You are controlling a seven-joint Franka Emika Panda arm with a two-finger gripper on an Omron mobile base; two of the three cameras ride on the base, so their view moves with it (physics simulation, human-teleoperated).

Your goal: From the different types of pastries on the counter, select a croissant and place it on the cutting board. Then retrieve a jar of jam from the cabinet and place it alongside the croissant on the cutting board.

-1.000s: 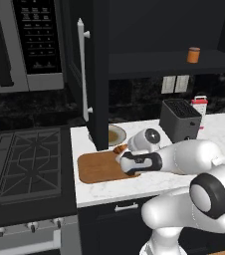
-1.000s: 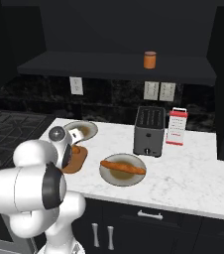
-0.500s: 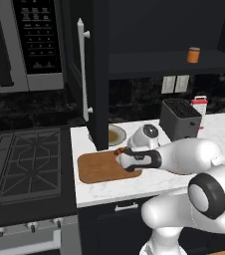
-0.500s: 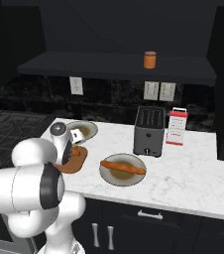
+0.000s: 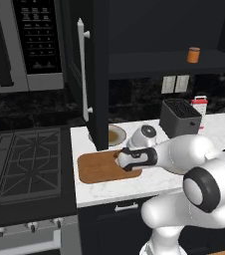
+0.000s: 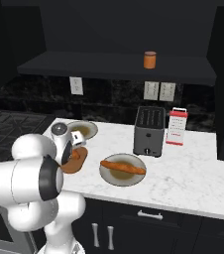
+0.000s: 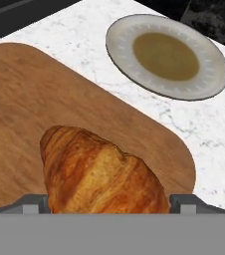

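At six o'clock in the hand view, the croissant [image 7: 102,172] lies on the cutting board [image 7: 30,99] between spread jaws of the gripper [image 7: 107,201], apparently released. Over the last second the arm has shifted slightly over the board, so step one looks done. Beyond, at one o'clock, sits an empty plate [image 7: 211,74]; the jar of jam [image 5: 193,55] waits on the shelf.
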